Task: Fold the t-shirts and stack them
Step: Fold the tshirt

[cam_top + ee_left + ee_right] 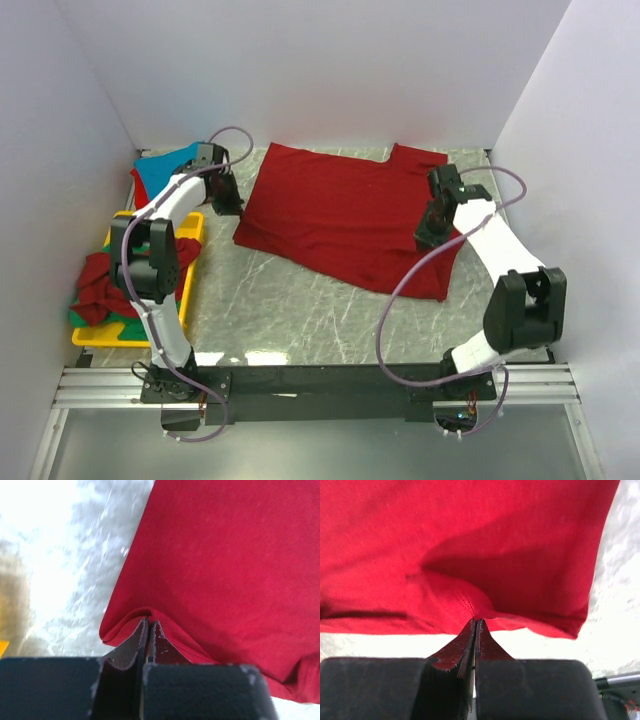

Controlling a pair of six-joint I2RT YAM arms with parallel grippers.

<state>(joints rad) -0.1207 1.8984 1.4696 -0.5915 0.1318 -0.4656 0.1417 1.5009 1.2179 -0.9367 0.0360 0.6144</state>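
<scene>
Right, pinching at both ends now! Clamps the left gripper tight on the edge of the dark red t-shirt, on the side nearest the yellow tray, with nothing between the jaws but cloth. Does the same with the right gripper, pressed together on a pucker of that fabric on the side farthest from the tray. Looks like a two-point hold, presumably to lift one side evenly and carry it over without bunching. Leaves the shirt spread on the table just beside the tray. Tents the cloth up at both pinch points, seen from the wrists, so probably takes some tension already. Spots a turquoise t-shirt just beyond the tray, toward the back wall. Finds, heaped on the tray itself, a crumpled red shirt over a green t-shirt, both unfolded. Seems early in the job: this shirt's fold only starting, a small stack already beyond the tray. Calls for moving both arms together to hold the edge straight; risks a skewed fold otherwise, or thin cotton slipping out of the pinch.
</scene>
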